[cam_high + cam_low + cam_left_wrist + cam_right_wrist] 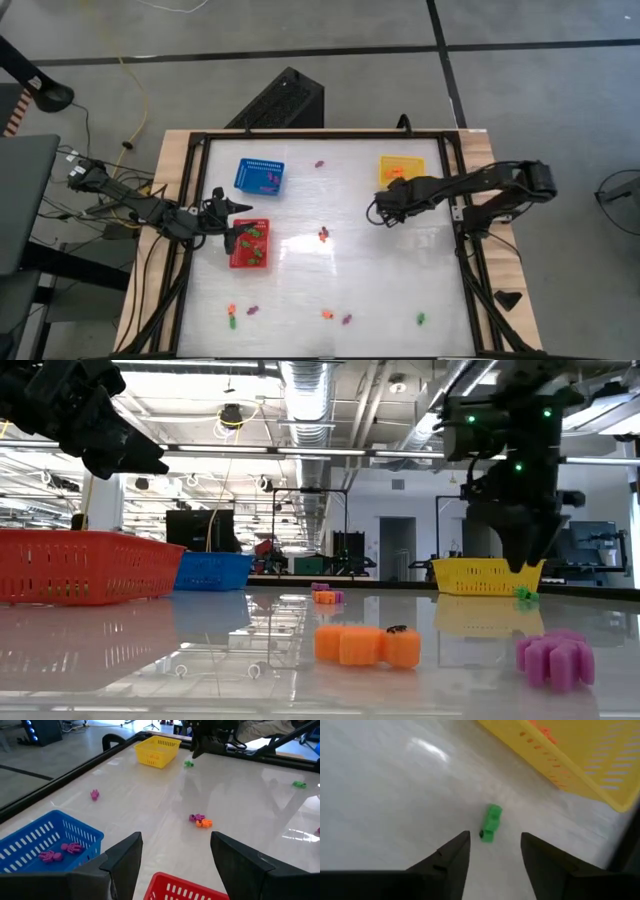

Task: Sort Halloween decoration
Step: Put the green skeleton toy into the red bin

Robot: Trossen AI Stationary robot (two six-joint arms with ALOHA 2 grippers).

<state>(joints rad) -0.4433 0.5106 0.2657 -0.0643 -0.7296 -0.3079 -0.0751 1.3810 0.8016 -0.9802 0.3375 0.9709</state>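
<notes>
Here we see the trinkets scattered over the white tabletop. A green trinket lies loose on the surface just beside the yellow basket, directly ahead of the right gripper, whose jaws stand apart and hold nothing. In the high view that gripper sits right of center, just below the yellow basket.

Near the middle of the high view a small orange-and-purple pair lies together; the left wrist view shows the same pair touching. A lone purple trinket rests in the upper middle, between the blue basket and the yellow one. Along the bottom of the high view we count an orange-and-green pair, a purple piece, an orange piece beside another purple one, and a green piece toward the lower right.

Purple trinkets lie inside the blue basket. The red basket at center left holds what look like green pieces, though they are too small to be sure.

The left gripper hovers at the red basket's upper edge, its jaws wide and empty.
</notes>
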